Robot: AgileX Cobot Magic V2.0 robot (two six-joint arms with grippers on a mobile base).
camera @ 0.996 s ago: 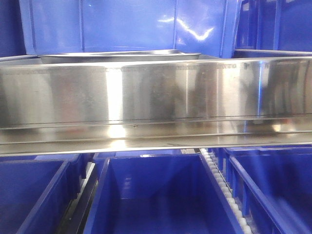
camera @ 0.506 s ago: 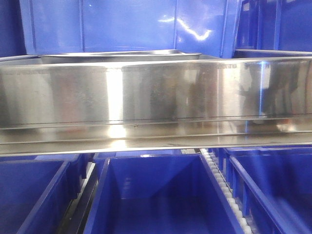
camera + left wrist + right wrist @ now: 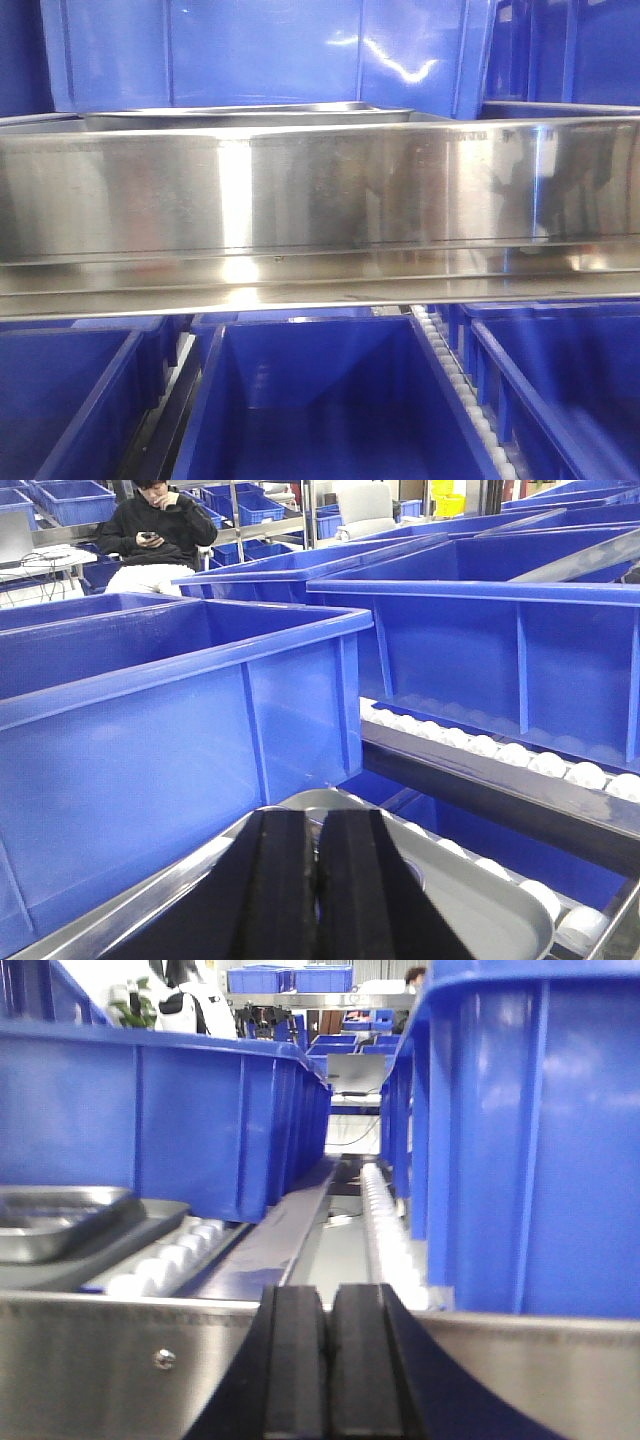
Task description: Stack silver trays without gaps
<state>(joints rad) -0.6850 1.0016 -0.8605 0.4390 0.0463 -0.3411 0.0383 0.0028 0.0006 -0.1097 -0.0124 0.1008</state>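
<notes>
Nothing solid has shifted across the last second in the front view; only the dark reflection on the right part of the polished steel rail [image 3: 320, 190] has drifted and changed shape, while the silver tray [image 3: 250, 114] behind the rail's top edge lies where it lay.

Taking the rail as landmark: nearest the front camera, below the rail, stand open blue bins [image 3: 310, 400], side by side, with a strip of white rollers [image 3: 455, 385] running between the middle bin and the right one; the rail itself spans the whole width, bright and streaked with glare; just above and behind its top edge, left of centre, the tray shows only as a thin flat rim; beyond it rise the walls of further blue bins [image 3: 260, 50].

From the right wrist, the right gripper [image 3: 300, 1360] sits right at the rail [image 3: 90, 1360], its two black fingers pressed together with only a dark seam between them and nothing held; a screw head [image 3: 164, 1359] shows on the rail to the left of the gripper; past the rail, far left, the tray [image 3: 55, 1215] rests beside white rollers [image 3: 165, 1255].

From the left wrist, the left gripper [image 3: 315, 880] likewise has its fingers closed flat against each other, empty, hovering over the rounded corner of a silver tray [image 3: 480, 895]; behind it stand blue bins [image 3: 170, 730]; far back a seated person [image 3: 160, 535] looks at a phone.
</notes>
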